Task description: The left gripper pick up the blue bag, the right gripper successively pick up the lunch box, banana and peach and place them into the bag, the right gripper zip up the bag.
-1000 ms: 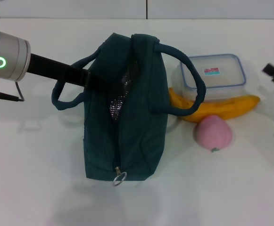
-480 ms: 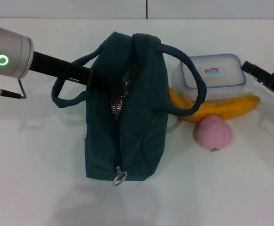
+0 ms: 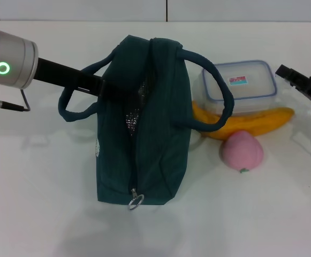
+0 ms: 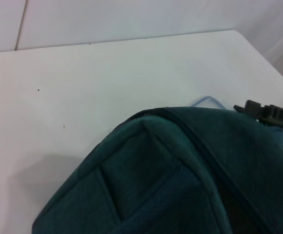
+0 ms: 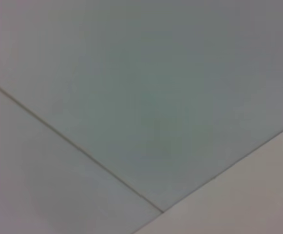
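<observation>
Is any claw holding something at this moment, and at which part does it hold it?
The left claw reaches the dark teal fabric bag at its upper side by the zipper opening, but its grip is hidden. The right claw holds nothing.

Lunch box [image 3: 240, 85] right of bag [image 3: 144, 128]

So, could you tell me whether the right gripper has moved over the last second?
Yes. The right gripper has come inward from the table's right edge and now sits just right of the lunch box.
</observation>
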### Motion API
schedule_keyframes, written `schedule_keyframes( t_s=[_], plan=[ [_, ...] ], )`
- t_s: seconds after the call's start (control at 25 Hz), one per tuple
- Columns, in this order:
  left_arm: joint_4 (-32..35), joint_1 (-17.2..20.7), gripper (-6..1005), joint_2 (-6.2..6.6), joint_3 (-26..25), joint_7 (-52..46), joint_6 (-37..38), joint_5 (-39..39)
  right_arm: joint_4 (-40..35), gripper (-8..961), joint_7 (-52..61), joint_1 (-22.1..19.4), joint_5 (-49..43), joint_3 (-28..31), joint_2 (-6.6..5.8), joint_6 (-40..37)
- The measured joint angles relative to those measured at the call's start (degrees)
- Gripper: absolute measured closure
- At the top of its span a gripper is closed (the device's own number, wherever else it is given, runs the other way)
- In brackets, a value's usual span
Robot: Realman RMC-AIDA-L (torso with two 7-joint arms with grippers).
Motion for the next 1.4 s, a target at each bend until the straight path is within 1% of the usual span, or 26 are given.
schedule_keyframes(
  t_s=[0.12, 0.32, 0.56, 0.68, 0.92, 1.08, 1.24, 1.4],
  plan=[
    [-0.21, -0.06, 935, 0.00, 0.09, 0.30, 0.00, -0.01, 0.06, 275, 0.42, 0.32, 0.31, -0.26, 0.00, 0.14],
    [-0.22, -0.01, 935, 0.00, 0.17, 0.32, -0.01, -0.08, 1.36, 503, 0.45, 1.33, 0.00, -0.77, 0.02, 0.40],
    [0.05, 0.25, 935, -0.05, 0.82, 0.32, 0.00, -0.65, 3.65, 706, 0.47, 2.86, 0.14, -0.77, 0.11, 0.49],
    [0.07, 0.35, 934, -0.08, 1.31, 0.44, 0.00, -1.00, 4.47, 895, 0.66, 2.95, 0.39, -0.34, 0.13, 0.39],
    [-0.13, 0.86, 934, -0.09, 1.52, 0.48, 0.01, -1.02, 5.13, 924, 4.96, 1.99, 1.95, 0.08, 0.15, -1.97],
    [-0.20, 1.03, 934, -0.09, 1.51, 0.49, 0.00, -1.02, 5.37, 925, 7.82, -0.20, 6.73, 0.18, 0.18, -5.02],
    [-0.15, 1.01, 933, -0.09, 1.57, 0.49, 0.00, -1.02, 5.56, 926, 8.70, -1.77, 8.90, 0.20, 0.18, -7.87],
    [-0.14, 0.80, 933, -0.09, 1.61, 0.50, 0.01, -1.01, 5.69, 927, 12.51, -2.82, 10.12, 0.20, 0.12, -9.71]
  ],
)
